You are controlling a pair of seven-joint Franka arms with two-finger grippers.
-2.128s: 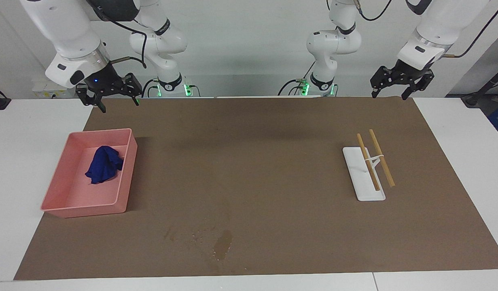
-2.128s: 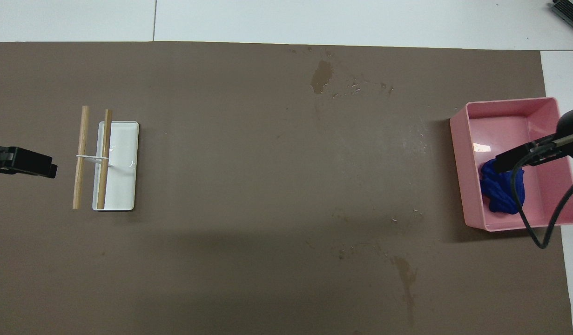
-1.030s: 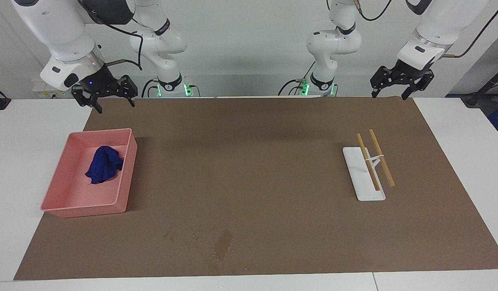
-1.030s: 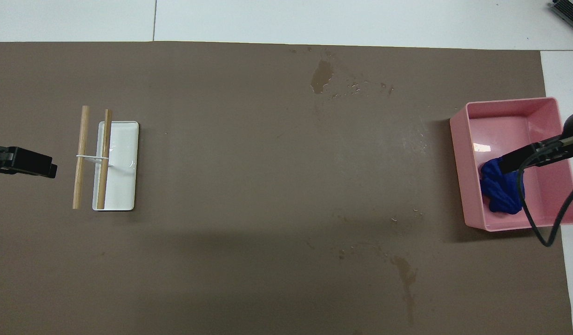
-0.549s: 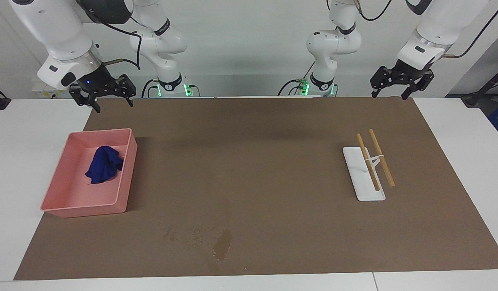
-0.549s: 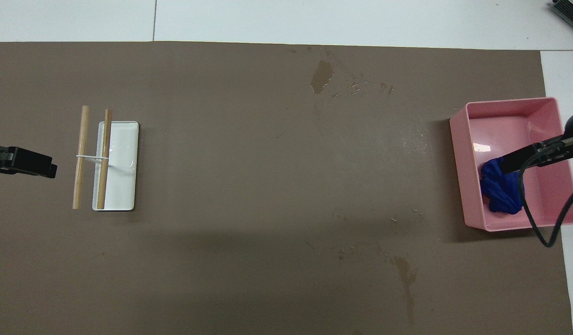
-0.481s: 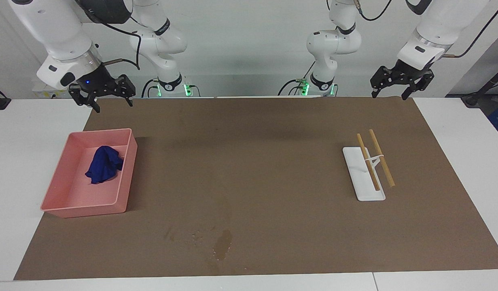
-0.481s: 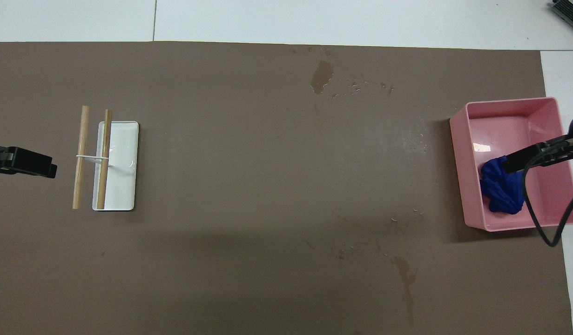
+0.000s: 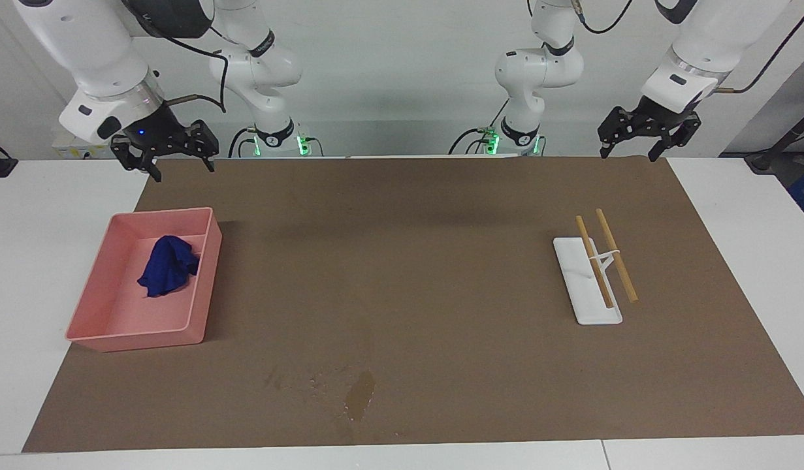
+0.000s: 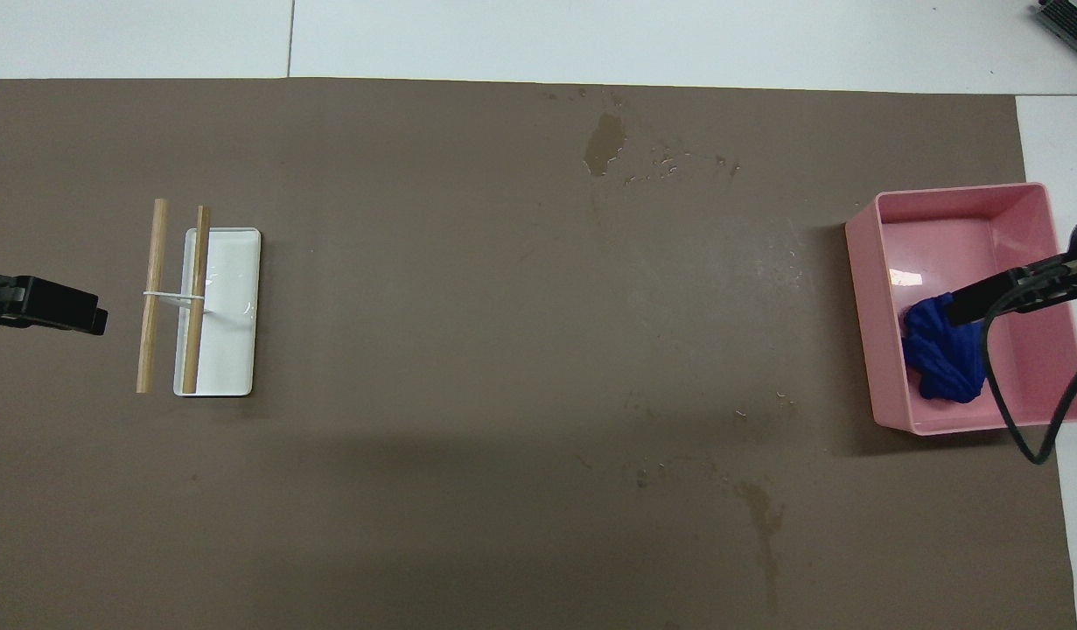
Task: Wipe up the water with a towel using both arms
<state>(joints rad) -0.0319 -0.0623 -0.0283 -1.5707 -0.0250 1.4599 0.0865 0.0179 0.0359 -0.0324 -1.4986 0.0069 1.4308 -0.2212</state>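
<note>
The blue towel lies crumpled in the pink tray at the right arm's end of the table; it also shows in the overhead view. The water is a dark blotch with small droplets beside it, near the mat's edge farthest from the robots, and shows from overhead too. A fainter streak lies nearer the robots. My right gripper is open and empty, raised high, and in the overhead view it lies over the tray by the towel. My left gripper is open and empty, waiting over the mat's edge.
A brown mat covers the white table. A small white tray with two wooden sticks propped on a stand sits toward the left arm's end. A black cable hangs from the right wrist over the pink tray.
My right gripper has risen slightly and drifted toward the right arm's end of the table. The left arm, towel and water have not moved.
</note>
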